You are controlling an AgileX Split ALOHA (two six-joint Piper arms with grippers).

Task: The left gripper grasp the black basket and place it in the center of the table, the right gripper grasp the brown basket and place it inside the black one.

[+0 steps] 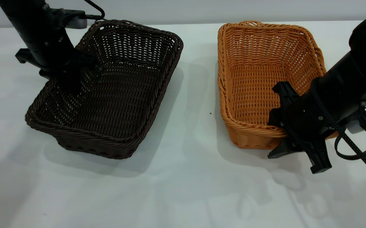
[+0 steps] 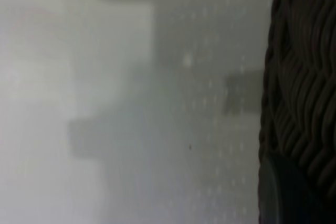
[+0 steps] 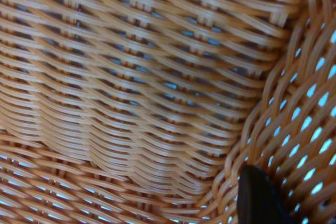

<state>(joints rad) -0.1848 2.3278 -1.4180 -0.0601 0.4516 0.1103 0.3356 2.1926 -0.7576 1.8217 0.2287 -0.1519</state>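
The black basket (image 1: 119,95) is at the left of the table (image 1: 195,177), turned at an angle. My left gripper (image 1: 70,80) is shut on its left wall. In the left wrist view that dark wall (image 2: 302,77) fills one edge, with one of the fingers (image 2: 283,195) against it. The brown basket (image 1: 259,63) rests on the table at the right. My right gripper (image 1: 289,129) is shut on its near right corner rim. The right wrist view shows orange wicker (image 3: 131,77) close up and one of the fingers (image 3: 257,198) against the wall.
A strip of bare table (image 1: 198,95) separates the two baskets, with a small dark speck (image 1: 210,113) on it. A grey device (image 1: 75,20) is mounted on the left arm. A black cable loop (image 1: 360,139) hangs by the right arm.
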